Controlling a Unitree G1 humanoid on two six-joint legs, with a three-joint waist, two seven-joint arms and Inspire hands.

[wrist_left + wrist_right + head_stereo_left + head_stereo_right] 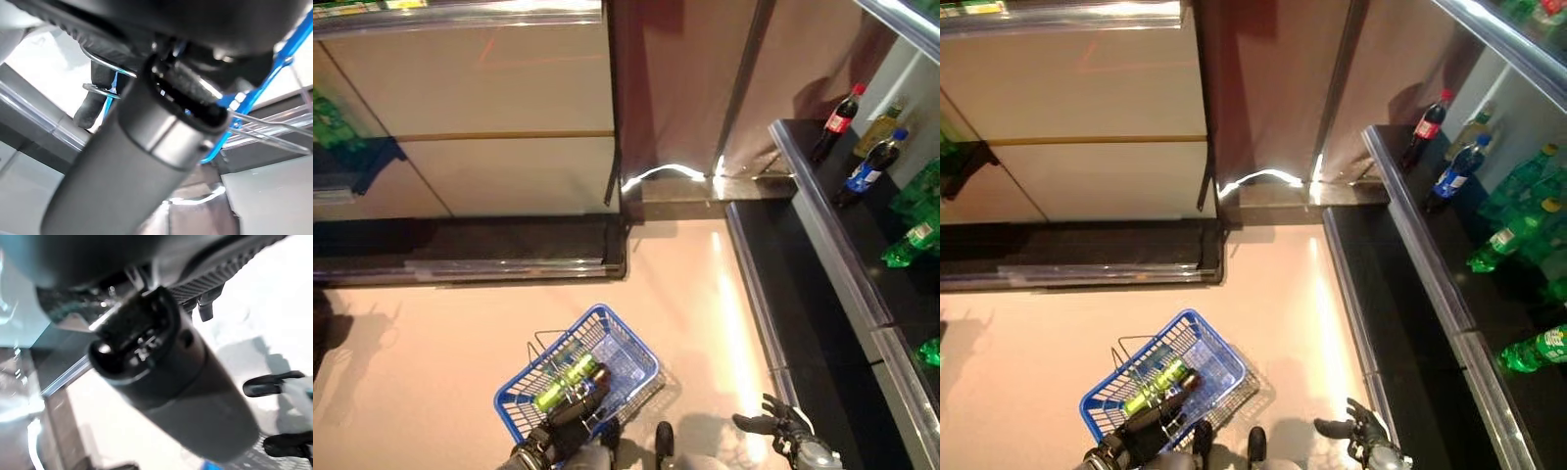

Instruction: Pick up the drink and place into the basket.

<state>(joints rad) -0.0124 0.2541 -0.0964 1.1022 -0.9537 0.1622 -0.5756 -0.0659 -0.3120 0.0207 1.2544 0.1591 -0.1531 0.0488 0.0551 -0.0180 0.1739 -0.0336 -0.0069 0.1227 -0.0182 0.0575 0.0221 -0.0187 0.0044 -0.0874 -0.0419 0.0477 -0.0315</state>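
Hanging at the robot's left side, the blue wire shopping basket (631, 364) is carried by the left hand (570, 411), whose dark fingers curl around the metal wire handles (105, 73). Lying inside the basket is the green drink bottle with a yellow-green label (566, 381), tilted on its side against the mesh. The right hand (773, 423) floats low beside the dark shelf edge (822, 230), fingers spread and relaxed, holding nothing. On the shelf stand a red-labelled cola bottle (838, 121) and a blue-labelled dark bottle (869, 168), near several green bottles (913, 240).
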